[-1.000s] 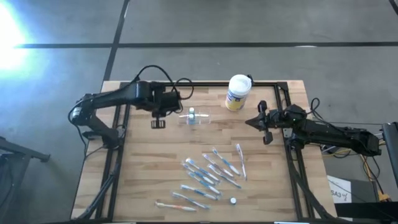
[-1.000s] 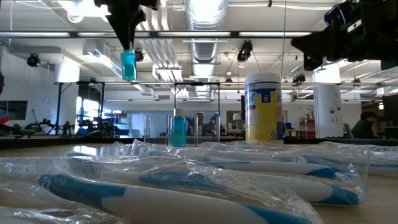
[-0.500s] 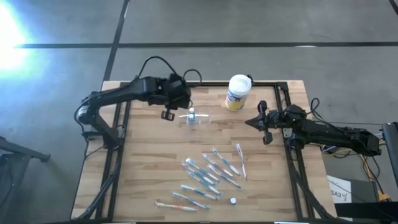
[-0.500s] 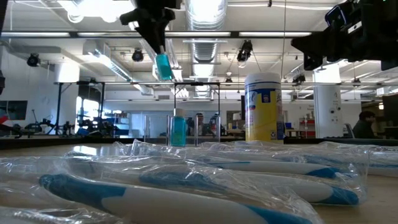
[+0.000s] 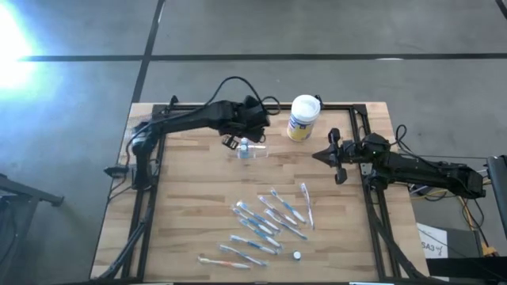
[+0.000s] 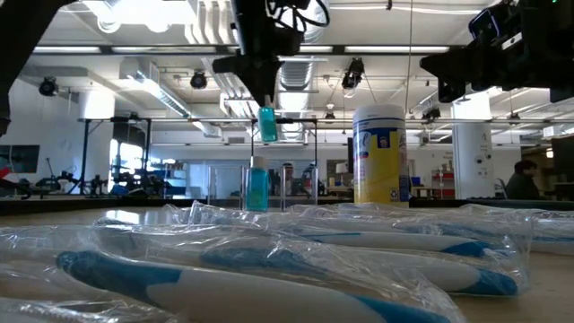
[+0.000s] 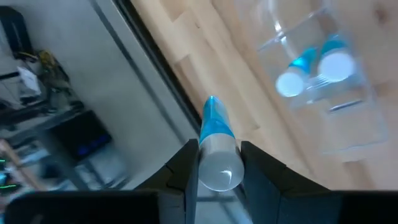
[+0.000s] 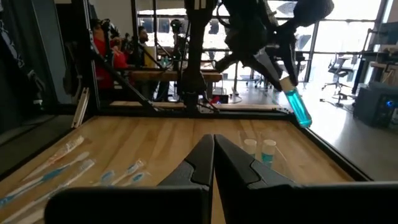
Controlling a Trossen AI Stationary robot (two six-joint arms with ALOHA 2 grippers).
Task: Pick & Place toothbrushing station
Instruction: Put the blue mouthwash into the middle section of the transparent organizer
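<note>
My left gripper (image 5: pixel 231 141) is shut on a small blue tube with a white cap (image 6: pixel 267 124), above the table near its far edge. It is just left of the clear plastic holder (image 5: pixel 252 150), which rests on the table. Two white-capped blue tubes (image 7: pixel 314 68) stand upright in the holder. My right gripper (image 5: pixel 323 155) is shut and empty, hovering by the table's right side; its fingers meet in the right wrist view (image 8: pixel 213 142). My left gripper pinches the tube's white cap end (image 7: pixel 217 163) between its two fingers, coming from above and pointing down. The tube hangs below the fingers, clear of the table, with its blue crimped end (image 7: pixel 211 104) lowest. In the right wrist view it is slightly tilted (image 8: pixel 298 107).
A white canister with a yellow label (image 5: pixel 303 117) stands right of the holder near the far edge. Several wrapped blue-and-white toothbrushes (image 5: pixel 269 222) lie scattered on the near half of the table, and a small white cap (image 5: pixel 296 255) lies near the front.
My left gripper has carried the blue tube toward the table's right edge, from well left of the holder to just beside it. The tube has stayed lifted clear, hanging below the fingers.
</note>
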